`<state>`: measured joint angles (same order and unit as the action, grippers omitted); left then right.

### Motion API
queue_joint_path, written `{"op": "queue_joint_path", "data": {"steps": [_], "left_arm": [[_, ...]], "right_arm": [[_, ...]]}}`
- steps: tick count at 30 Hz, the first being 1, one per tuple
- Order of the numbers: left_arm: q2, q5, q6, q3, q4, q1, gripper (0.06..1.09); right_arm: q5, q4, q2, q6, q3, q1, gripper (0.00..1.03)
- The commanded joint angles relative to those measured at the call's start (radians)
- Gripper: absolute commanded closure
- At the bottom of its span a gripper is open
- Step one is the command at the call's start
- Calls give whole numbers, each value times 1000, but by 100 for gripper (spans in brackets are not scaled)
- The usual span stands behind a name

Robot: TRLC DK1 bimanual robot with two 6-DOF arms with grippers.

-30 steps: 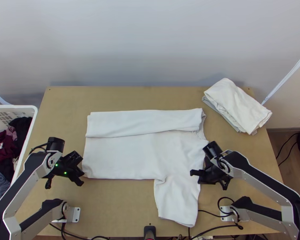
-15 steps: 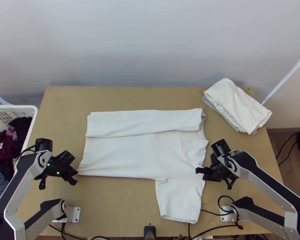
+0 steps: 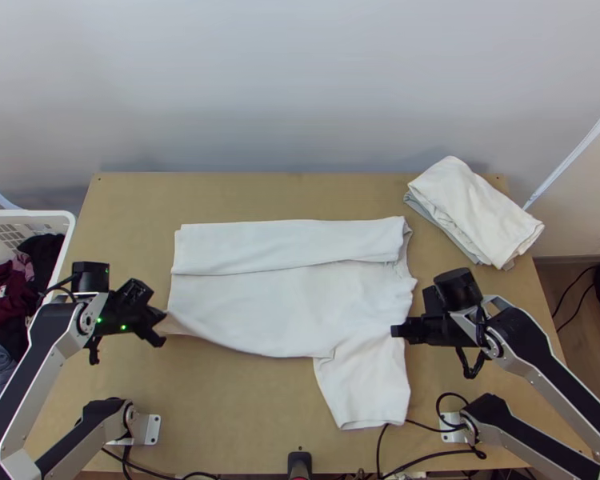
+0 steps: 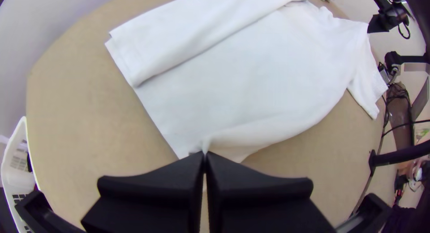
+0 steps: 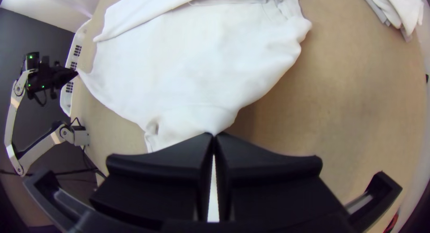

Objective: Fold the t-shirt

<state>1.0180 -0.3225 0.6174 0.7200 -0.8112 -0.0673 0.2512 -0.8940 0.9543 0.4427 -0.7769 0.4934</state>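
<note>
White T-shirt (image 3: 288, 308) lying across the wooden table (image 3: 236, 408); far side folded over in a long band, near side unfolded, its edge bowed and raised at both ends, one sleeve hanging towards the table's near edge

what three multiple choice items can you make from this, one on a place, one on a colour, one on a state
1. Where on the table is the pale cloth pile?
A) far left corner
B) far right corner
C) between the arms' bases

2. What colour is the t-shirt?
A) maroon
B) black
C) white

3. How is the left hand?
A) shut on the t-shirt
B) wide open over bare table
C) shut on the pale cloth pile

1 B: the top view shows it at that corner.
2 C: its cloth is white in all three views.
3 A: in the left wrist view its fingertips meet on the cloth, which bunches up at them.
</note>
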Motion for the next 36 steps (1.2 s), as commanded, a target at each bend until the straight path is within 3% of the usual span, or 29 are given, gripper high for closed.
{"op": "queue_joint_path", "data": {"steps": [1,20,36], "left_arm": [[36,-9,-53,47,47,4,104],[291,-7,-199,315,181,-11,104],[573,-1,-304,565,242,-20,104]], "right_arm": [[-7,27,-8,-55,-35,-26,100],[-7,239,173,-108,-223,-174,100],[-9,376,613,-116,-530,-251,100]]}}
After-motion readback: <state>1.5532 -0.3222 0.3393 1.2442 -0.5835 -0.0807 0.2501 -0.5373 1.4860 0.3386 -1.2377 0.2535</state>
